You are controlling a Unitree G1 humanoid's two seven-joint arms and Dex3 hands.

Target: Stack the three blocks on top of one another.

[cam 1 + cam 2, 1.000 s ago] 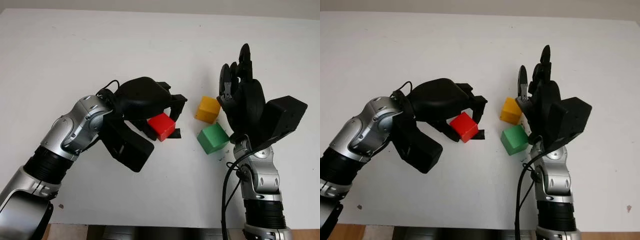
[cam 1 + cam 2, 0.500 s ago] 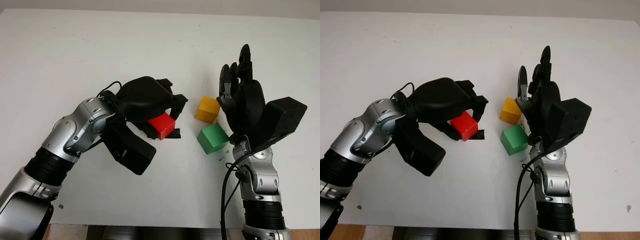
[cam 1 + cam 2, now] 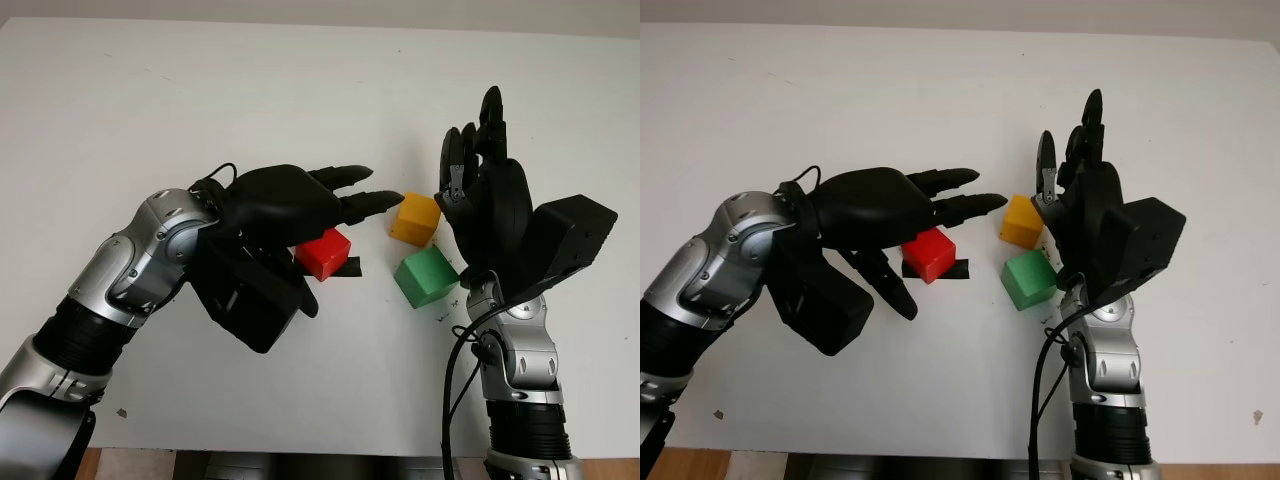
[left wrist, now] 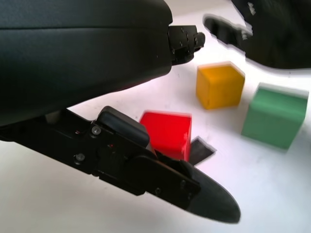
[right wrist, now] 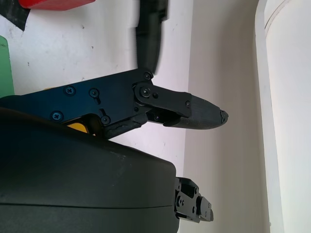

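The left hand (image 3: 300,205) hovers open over the red block (image 3: 322,253) on the table beside yellow (image 3: 415,218) and green (image 3: 426,277), nothing stacked; it has just let go of the red block, while the right hand (image 3: 485,195) waits open.

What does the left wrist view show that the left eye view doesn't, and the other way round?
Left wrist view: a close look from under the left hand, where the red block sits on the table free of the fingers, a black mark at its foot.
Left eye view: the whole layout, with both arms, the open left hand reaching over the red block, and the open right hand raised upright beside the other two blocks.
Both: the red, yellow and green blocks, standing apart, none stacked.
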